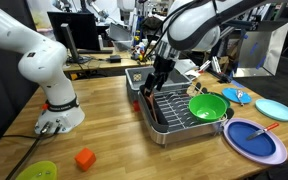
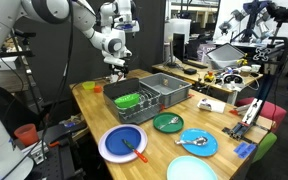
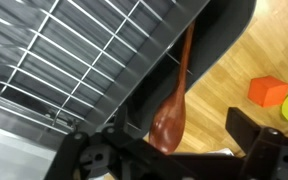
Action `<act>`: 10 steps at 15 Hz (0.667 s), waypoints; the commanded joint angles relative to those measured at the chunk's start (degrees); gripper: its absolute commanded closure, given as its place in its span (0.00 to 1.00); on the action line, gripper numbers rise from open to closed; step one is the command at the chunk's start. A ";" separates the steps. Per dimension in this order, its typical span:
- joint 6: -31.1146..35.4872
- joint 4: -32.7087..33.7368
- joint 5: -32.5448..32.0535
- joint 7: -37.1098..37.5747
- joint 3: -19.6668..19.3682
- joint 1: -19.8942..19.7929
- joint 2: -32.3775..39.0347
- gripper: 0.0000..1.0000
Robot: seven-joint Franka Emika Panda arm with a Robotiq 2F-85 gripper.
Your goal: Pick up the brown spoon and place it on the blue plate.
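Brown spoon (image 3: 174,105), likely light, stiff and smooth, lies with its bowl between the wide-open gripper's (image 3: 169,155) fingers along the dish rack's (image 3: 74,60) dark edge, best pinched across its slim handle, blue plate (image 1: 246,144) well apart.

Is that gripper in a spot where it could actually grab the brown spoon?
Probably yes: the open gripper hovers right over the brown spoon, nothing covering it, though the dish rack sits close beside.
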 commanded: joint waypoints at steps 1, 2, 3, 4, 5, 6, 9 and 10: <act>-4.80 4.40 0.22 -2.73 0.41 -0.05 2.81 0.00; -5.54 5.07 0.22 -3.27 0.51 0.01 3.38 0.00; -6.21 5.85 0.13 -3.74 0.53 0.17 4.01 0.00; -6.93 6.69 0.16 -4.18 0.60 0.27 4.65 0.00; -7.18 7.46 0.11 -4.43 0.58 0.44 5.21 0.00; -7.63 8.55 0.18 -4.69 0.68 0.55 5.88 0.00; -9.13 11.58 0.14 -5.25 0.75 0.99 7.60 0.00; -9.57 12.46 0.08 -5.47 0.75 1.16 8.11 0.00</act>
